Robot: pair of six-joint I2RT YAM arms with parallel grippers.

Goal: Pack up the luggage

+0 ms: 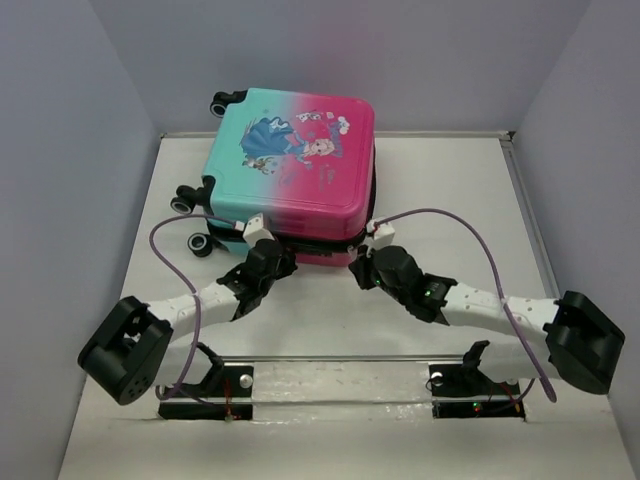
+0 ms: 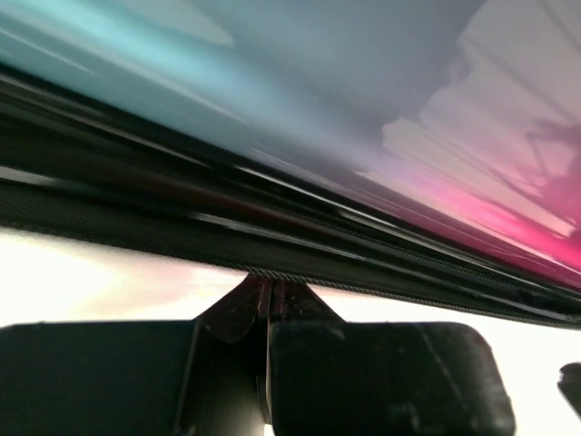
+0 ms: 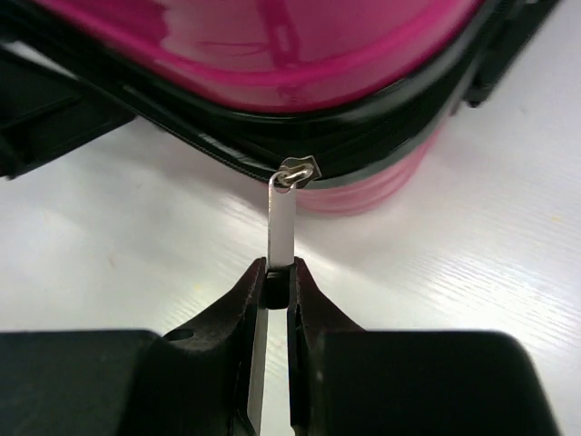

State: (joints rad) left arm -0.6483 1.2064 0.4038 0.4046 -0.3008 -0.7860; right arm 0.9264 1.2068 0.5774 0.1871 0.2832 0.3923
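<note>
The luggage (image 1: 290, 150) lies flat with its lid up at the back middle of the table, teal on the left and pink on the right, a cartoon princess on top. My left gripper (image 1: 268, 258) is at its front edge, left of centre. In the left wrist view that gripper (image 2: 266, 283) is shut, its tips against the black zipper band (image 2: 182, 209) under the shell (image 2: 363, 109). My right gripper (image 1: 365, 262) is at the front right corner. It (image 3: 279, 268) is shut on the silver zipper pull (image 3: 281, 222), which hangs from the slider (image 3: 300, 170) on the black zipper band.
Black wheels (image 1: 192, 200) stick out on the luggage's left side. Grey walls close in the white table (image 1: 330, 320) on three sides. Purple cables (image 1: 480, 250) loop over both arms. The arm bases (image 1: 340, 385) sit along the near edge.
</note>
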